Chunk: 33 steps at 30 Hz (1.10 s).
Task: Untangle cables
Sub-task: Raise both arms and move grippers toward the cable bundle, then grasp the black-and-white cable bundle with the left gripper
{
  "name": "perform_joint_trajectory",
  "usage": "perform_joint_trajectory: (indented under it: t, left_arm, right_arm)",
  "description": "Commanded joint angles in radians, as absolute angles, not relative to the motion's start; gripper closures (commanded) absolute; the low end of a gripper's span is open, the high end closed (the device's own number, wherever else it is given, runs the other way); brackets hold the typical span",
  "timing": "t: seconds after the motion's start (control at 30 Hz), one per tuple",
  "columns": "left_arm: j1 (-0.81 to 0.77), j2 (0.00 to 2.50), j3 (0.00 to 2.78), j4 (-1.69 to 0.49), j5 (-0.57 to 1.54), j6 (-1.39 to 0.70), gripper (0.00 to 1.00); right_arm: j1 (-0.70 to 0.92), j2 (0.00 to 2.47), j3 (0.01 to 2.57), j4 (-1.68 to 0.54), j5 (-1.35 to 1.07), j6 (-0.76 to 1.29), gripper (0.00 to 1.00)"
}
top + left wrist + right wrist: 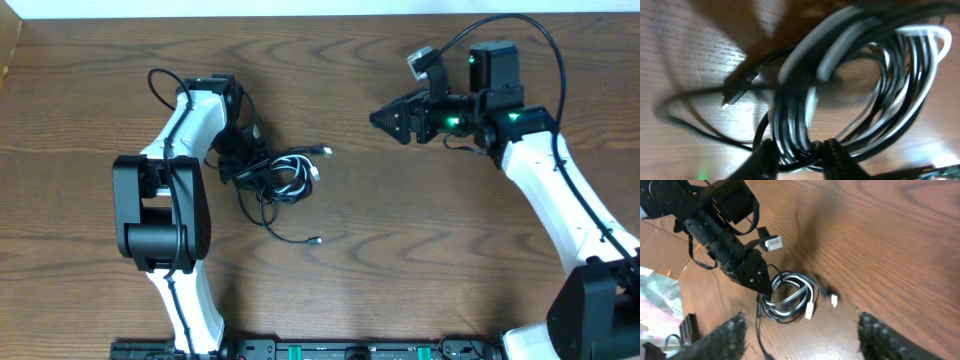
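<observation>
The cables (285, 175) lie in a tangled coil of black cords and one white cord on the wooden table, left of centre. My left gripper (240, 160) is at the coil's left side. In the left wrist view its two fingers pinch several strands of the cables (865, 75) between them, so the left gripper (800, 160) is shut on the bundle. A black plug end (735, 95) sticks out to the left. My right gripper (385, 118) hovers to the right, apart from the coil. In the right wrist view the cables (790, 297) lie beyond the right gripper (802, 340), which is open and holds nothing.
A loose black cord trails from the coil toward the front and ends in a small plug (317, 240). White plug ends (315, 172) stick out on the coil's right. The table's left edge (675, 275) is well away from the left arm. A rack (350, 350) lines the front edge.
</observation>
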<state>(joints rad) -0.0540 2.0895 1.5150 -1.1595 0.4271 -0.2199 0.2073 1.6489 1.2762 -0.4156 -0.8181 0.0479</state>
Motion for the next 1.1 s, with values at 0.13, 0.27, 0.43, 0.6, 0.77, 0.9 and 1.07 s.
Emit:
perform_joint_trajectory:
  t: [0.13,0.27,0.43,0.6,0.77,0.9,1.07]
  left_arm:
    - [-0.052,2.098,1.515,-1.151,0.493,0.108,0.92]
    - [-0.052,2.098,1.515,-1.147,0.601,0.226,0.93]
    - [-0.052,2.098,1.515,-1.127,0.640,0.229,0.92]
    - [-0.052,2.098,1.518,-1.128,0.765,0.295,0.92]
    - [-0.051,2.097,1.541,-1.127,0.833,0.299,0.92]
    - [-0.051,2.096,1.557,-1.118,0.856,0.294,0.92]
    - [-0.050,2.096,1.557,-1.073,0.810,0.221,0.92]
  right_arm:
    - [0.218,1.669,1.295,-0.417,-0.692,0.126,0.46]
    - [0.218,1.669,1.295,-0.424,-0.633,0.171,0.52]
    - [0.218,1.669,1.294,-0.440,-0.629,0.181,0.56]
    - [0.218,1.669,1.294,-0.454,-0.627,0.236,0.58]
    - [0.218,1.669,1.293,-0.480,-0.627,0.294,0.64]
    - [0.218,1.669,1.292,-0.512,-0.627,0.326,0.66]
    - [0.243,1.669,1.290,-0.535,-0.627,0.338,0.69]
